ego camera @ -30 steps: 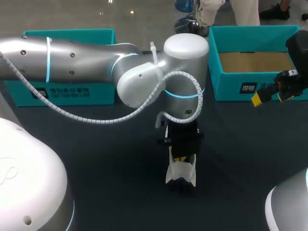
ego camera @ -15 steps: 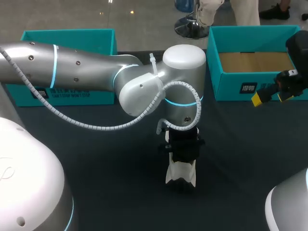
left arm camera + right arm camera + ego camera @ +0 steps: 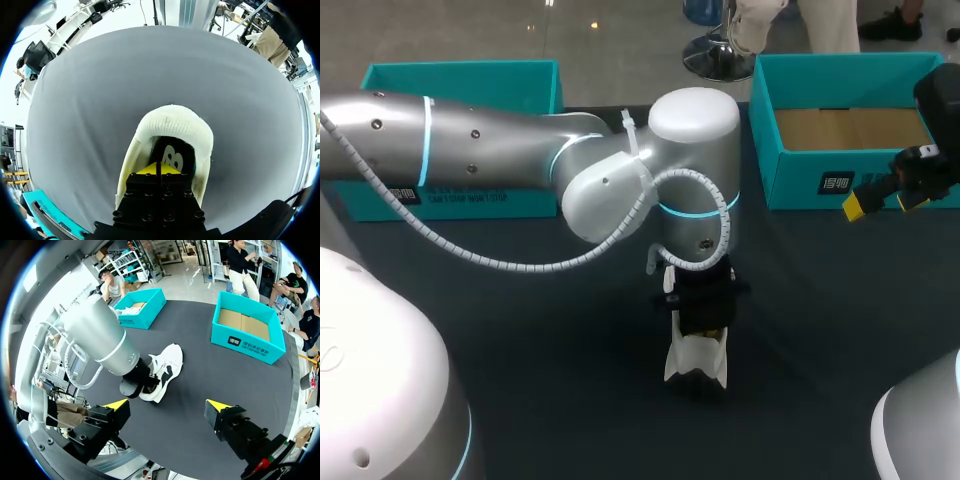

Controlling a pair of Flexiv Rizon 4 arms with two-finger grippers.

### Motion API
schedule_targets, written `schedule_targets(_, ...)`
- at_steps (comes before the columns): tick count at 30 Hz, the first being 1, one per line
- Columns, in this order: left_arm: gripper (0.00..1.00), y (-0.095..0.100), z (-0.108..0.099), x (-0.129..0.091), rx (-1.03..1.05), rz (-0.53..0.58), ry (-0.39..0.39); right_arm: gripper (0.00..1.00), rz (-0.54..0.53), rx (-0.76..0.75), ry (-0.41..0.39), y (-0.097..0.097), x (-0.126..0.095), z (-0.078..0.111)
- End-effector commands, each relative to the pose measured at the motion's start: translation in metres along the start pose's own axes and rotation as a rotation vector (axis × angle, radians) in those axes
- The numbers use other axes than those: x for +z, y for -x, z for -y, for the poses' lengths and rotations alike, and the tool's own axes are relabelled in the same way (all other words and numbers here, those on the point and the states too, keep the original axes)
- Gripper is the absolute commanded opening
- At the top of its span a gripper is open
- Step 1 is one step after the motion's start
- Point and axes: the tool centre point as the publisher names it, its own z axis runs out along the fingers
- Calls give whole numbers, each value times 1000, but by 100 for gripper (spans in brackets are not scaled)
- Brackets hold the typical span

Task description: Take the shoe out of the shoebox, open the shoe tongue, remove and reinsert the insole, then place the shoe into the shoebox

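A white shoe (image 3: 696, 362) with black patches stands on the dark table in the middle, also visible in the right wrist view (image 3: 170, 362). My left gripper (image 3: 703, 322) points down into its opening. In the left wrist view its yellow tips (image 3: 159, 169) are shut together inside the shoe (image 3: 172, 122), over the dark insole (image 3: 172, 156) with a white mark. Whether they pinch the insole I cannot tell. My right gripper (image 3: 885, 203) hangs open and empty at the right, in front of the teal shoebox (image 3: 800, 185); its own view shows it (image 3: 167, 405) open well short of the shoe.
The teal shoebox (image 3: 247, 342) at the back right shows a bare brown bottom. A second teal box (image 3: 460, 70) lies at the back left behind my left arm, with white paper inside (image 3: 131, 310). Bare dark table surrounds the shoe.
My left arm's wrist has shifted slightly over the shoe while its gripper stays in the opening. The shoe and the right arm have not moved.
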Motion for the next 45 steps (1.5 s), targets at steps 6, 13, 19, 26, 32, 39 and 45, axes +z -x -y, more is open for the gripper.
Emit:
schedule_targets(6,0,-7,0,-18,43,-7,27,100,0,1,-9,0,1,-5)
schedule_targets(13,0,-4,-1,-7,55,-31,30,100,0,1,-9,0,1,-5)
schedule_targets(19,0,-2,-4,19,64,-76,45,100,0,1,-9,0,1,-5)
schedule_targets(26,0,-3,-6,40,87,-68,40,100,0,1,-9,0,1,-5)
schedule_targets(32,0,-4,-7,38,90,-70,41,100,0,1,-9,0,1,-5)
schedule_targets(39,0,-4,-11,21,117,-59,62,100,0,1,-9,0,1,-5)
schedule_targets(45,0,-1,-16,0,135,-36,81,100,0,1,-9,0,1,-5)
